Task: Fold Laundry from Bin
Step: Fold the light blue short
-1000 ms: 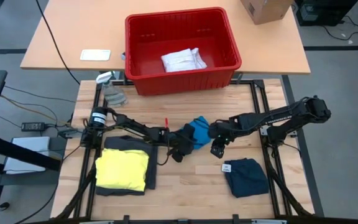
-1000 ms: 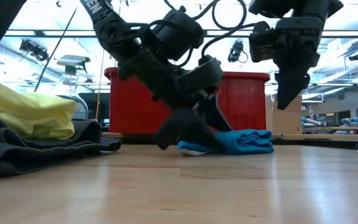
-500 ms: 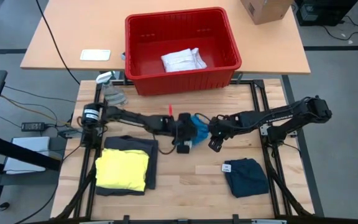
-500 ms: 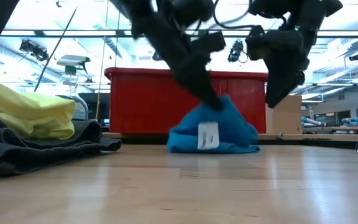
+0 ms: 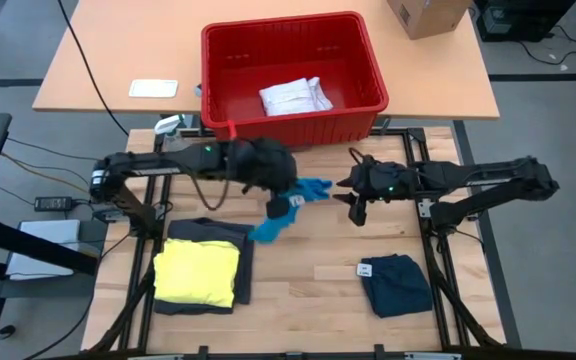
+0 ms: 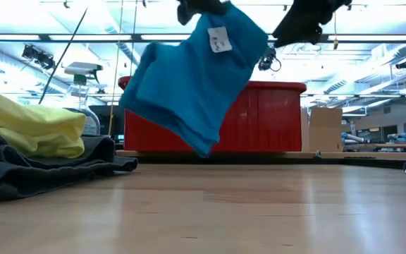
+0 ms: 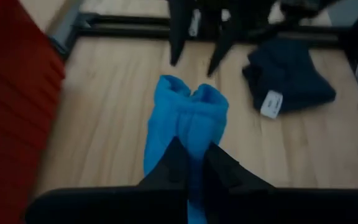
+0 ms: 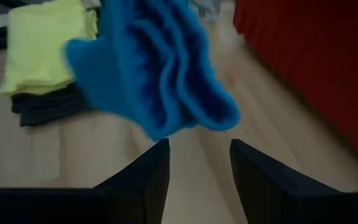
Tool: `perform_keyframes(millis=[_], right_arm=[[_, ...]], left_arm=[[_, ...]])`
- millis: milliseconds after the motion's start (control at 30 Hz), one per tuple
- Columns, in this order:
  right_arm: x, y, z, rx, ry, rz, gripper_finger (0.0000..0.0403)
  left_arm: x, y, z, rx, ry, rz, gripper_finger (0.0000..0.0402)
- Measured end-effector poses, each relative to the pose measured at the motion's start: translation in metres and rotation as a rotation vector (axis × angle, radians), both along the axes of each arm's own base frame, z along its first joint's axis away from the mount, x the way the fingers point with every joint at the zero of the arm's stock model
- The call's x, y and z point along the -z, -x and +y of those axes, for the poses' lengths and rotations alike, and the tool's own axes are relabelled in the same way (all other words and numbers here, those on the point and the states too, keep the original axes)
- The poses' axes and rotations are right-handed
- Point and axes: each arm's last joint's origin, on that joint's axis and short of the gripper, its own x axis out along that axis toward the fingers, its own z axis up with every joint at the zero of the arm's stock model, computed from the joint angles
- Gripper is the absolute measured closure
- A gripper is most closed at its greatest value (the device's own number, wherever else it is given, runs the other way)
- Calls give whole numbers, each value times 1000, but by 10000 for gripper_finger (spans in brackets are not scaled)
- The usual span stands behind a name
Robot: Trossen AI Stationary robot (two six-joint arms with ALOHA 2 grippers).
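— What sits on the far tan surface [image 5: 118, 60]?
— A brown cardboard box [image 5: 426, 15] at its corner, a small white pad [image 5: 153, 88] near the front edge, and a black cable [image 5: 86, 62] trailing across.

— And below?
— A clear spray bottle [image 5: 184, 157] on the wooden surface [image 5: 308, 300].

This is a robotics lab or workshop. A pale wooden slatted worktop [image 5: 298, 290] sits in a black metal frame [image 5: 438, 250] on a grey floor, with loose black cables [image 5: 43, 160] trailing beside it. The low view shows a large hall behind, with long rows of ceiling strip lights [image 6: 372, 42], overhead cameras [image 6: 32, 53] and distant workbenches [image 6: 393, 144].
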Motion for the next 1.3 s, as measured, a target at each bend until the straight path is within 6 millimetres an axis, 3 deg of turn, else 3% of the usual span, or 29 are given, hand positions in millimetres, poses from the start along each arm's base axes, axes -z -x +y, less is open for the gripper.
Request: perform_keyframes(millis=[267,433,633,767,933,1033,1300], right_arm=[[-3,-2,2,-120,-13,-31,226],[-11,-12,4,-92,-44,-157,212],[-6,-39,-4,-8,-61,-255,153],[-7,-48,-2,-95,-72,-264,113],[-18,-58,-2,-92,120,-386,71],[-23,-59,-11,-47,133,-443,51],[-26,-58,-19,-128,157,-463,50]], left_arm=[[-30,26,6,-70,65,-93,387],[-45,42,3,-70,105,-151,384],[-59,56,2,-78,141,-205,383],[-68,68,1,-85,154,-241,382],[-72,75,2,-103,184,-252,382],[-73,75,1,-86,221,-253,382],[-71,78,-2,-65,286,-221,381]])
